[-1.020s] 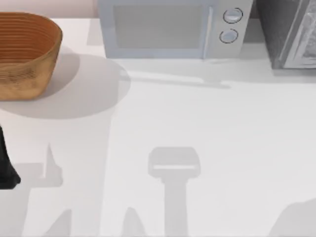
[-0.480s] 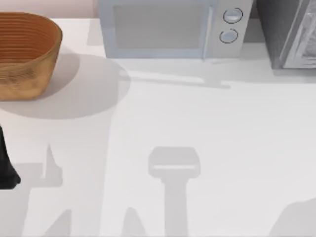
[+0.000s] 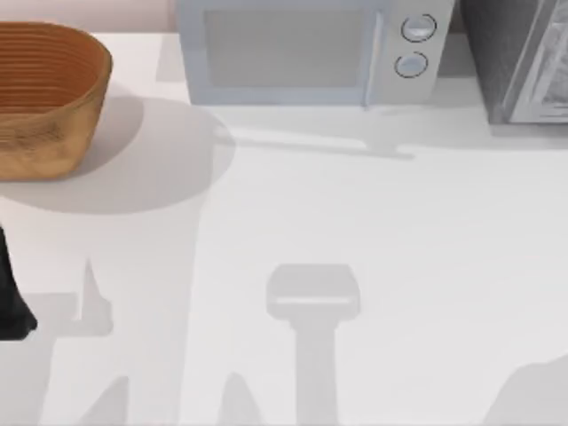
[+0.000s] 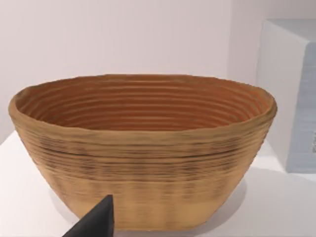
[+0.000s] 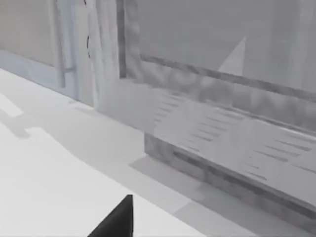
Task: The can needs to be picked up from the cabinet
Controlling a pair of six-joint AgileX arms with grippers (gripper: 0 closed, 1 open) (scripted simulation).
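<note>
No can visible anywhere; its place, its long axis and its bearing from either end effector cannot be told. Grey cabinet (image 3: 524, 62) at upper right of the top view, beside the microwave (image 3: 306, 49) at upper centre; seen close in the right wrist view as a grey cabinet front with a frame and a low ledge (image 5: 237, 143) standing on the white worktop (image 3: 373, 231). Judged from that, right arm the nearer one to the cabinet, with the can presumably inside or behind what shows there. Right end effector: only a dark fingertip (image 5: 116, 219) at the lower edge of the right wrist view, opening not readable, nothing seen held. Left arm a dark shape (image 3: 11, 297) at the left edge of the top view, fingertip (image 4: 96, 219) pointed toward the woven basket (image 3: 44, 93) at upper left; opening likewise not readable
</note>
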